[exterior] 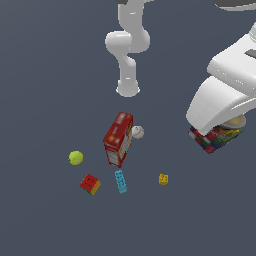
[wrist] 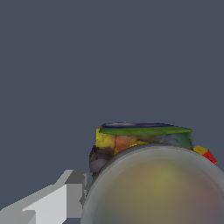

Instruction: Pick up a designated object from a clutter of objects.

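**If the hold is loose, the can may slip**

Because the big white arm [exterior: 127,45] reaches far over toward the exterior view's right, its gripper [exterior: 225,122] hangs well apart from most of the clutter, and the small can [exterior: 212,140] sits tucked directly under it. Whether the jaws are clamped on the can or only straddle it cannot be told. Only one finger [wrist: 65,201] shows, just beside the can's pale lid.

The main risk, as I judge it, is a poor hold. The can is short and round, so a grasp that is off-centre could let it tilt or drop out during a lift. A knock against the other things looks possible, since a colourful, boxy object lies right against the can.

The exterior view alone shows most of the remaining clutter. The tall red box [exterior: 118,139] stands in the middle, with the white baseball [exterior: 137,132] just beside it on the right. The tennis ball [exterior: 75,158] lies to the left. Nearer are the colourful cube [exterior: 90,184], the cyan brick [exterior: 120,181] and the small yellow brick [exterior: 163,179]. That view hides the fingers behind the gripper's body.

The wrist view alone shows the lid close up and the finger at its edge, but little of the clutter.
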